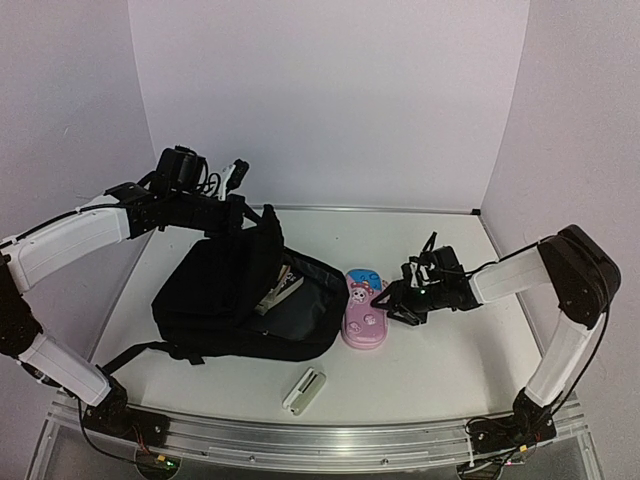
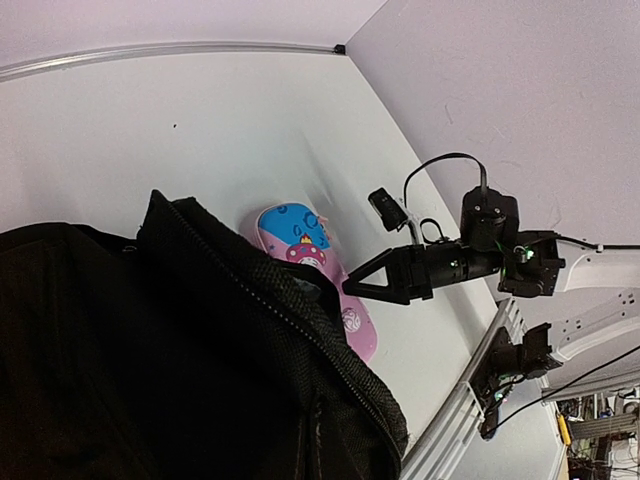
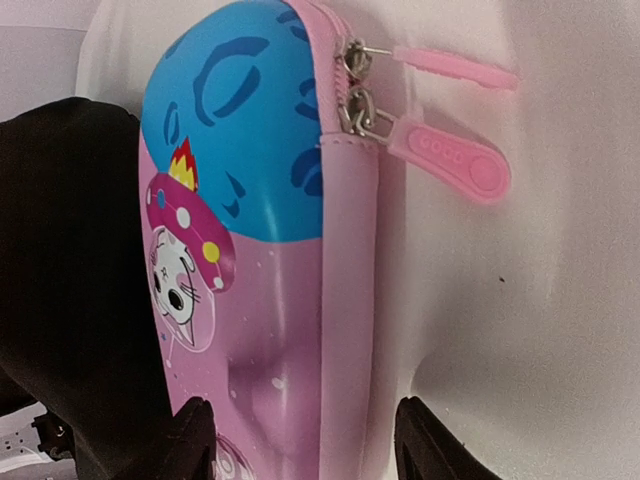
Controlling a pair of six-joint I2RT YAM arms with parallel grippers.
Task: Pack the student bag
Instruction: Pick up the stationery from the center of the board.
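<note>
Student bag [image 1: 215,295]: matt black woven cloth, soft and creased; a coarser, mesh-like weave beside the zip.
Bag zip [image 2: 270,300]: a row of fine, dull black teeth.
Pencil case [image 3: 260,200]: smooth pink and blue printed shell with a soft sheen.
Zip pulls [image 3: 455,165]: pink, rubbery, matt.
Zip sliders [image 3: 355,110]: bright metal.
Table [image 1: 440,360]: smooth white, faintly reflective.
Front rail [image 1: 330,445]: brushed silver metal.
Small white box [image 1: 304,391]: smooth, plastic-looking.

Pink pencil case [image 1: 364,312] — small white box [image 1: 304,390]
</note>
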